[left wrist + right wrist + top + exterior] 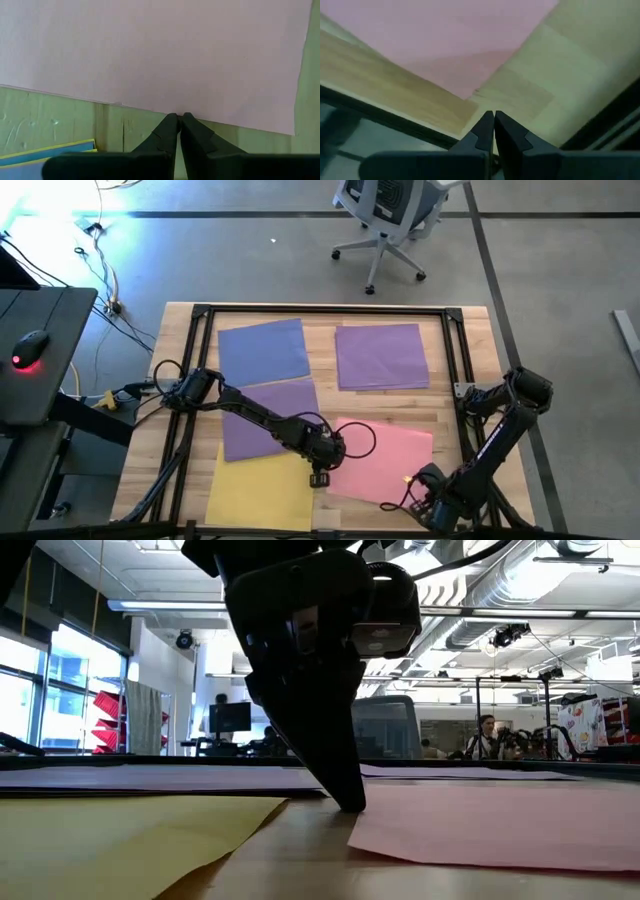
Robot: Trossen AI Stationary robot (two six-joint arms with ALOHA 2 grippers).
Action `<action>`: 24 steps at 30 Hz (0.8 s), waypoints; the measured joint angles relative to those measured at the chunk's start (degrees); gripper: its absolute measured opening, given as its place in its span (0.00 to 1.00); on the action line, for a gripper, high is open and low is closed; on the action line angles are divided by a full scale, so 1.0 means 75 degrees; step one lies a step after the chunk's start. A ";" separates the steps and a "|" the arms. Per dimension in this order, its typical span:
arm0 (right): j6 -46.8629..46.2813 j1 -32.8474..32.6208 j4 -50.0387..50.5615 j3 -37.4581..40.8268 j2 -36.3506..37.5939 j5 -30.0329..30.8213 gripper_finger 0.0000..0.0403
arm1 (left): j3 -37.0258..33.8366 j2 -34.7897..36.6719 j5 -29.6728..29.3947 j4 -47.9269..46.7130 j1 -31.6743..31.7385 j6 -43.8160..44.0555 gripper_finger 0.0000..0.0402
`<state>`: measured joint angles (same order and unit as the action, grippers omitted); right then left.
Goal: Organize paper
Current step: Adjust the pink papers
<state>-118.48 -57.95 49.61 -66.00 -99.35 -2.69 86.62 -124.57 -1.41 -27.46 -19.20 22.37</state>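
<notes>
Five sheets lie flat on the wooden table: a periwinkle blue one (262, 352) and a purple one (382, 356) at the far side, another purple one (268, 418) in the middle left, a yellow one (260, 490) near left, and a pink one (385, 462) near right. My left gripper (320, 477) is shut and points down in the gap between the yellow and pink sheets, at the pink sheet's left edge (150, 107). My right gripper (493, 116) is shut and hovers over bare wood by the pink sheet's near right corner (470, 95). My left gripper comes from above, pointing down, and its shut fingertips (350, 802) stand on the table top right at the pink sheet's left edge (365, 830). Whether they touch the paper itself cannot be told. The pink sheet lies flat.
A black metal frame (330, 310) runs round the table top. A yellow sheet edge over a blue layer (50, 152) shows beside the left fingers. Bare wood (450, 420) lies right of the pink sheet. An office chair (385, 220) stands beyond the far edge.
</notes>
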 joint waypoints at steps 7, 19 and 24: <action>0.0049 0.0300 -0.1539 0.0274 -0.0332 0.2778 0.00 | 0.0593 0.0165 -0.0473 -0.0555 0.0049 0.0339 0.00; 0.2079 0.0877 -0.1498 0.0388 -0.1047 0.1763 0.00 | 0.1634 0.0995 -0.0667 -0.3261 0.0079 0.0085 0.00; 0.2731 0.0877 -0.1030 0.0386 -0.1037 0.1542 0.00 | 0.1632 0.1753 -0.0685 -0.4305 -0.0242 0.0319 0.00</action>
<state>-97.99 -51.37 41.89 -63.10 -107.12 8.88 98.86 -111.43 -6.55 -59.75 -21.01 24.77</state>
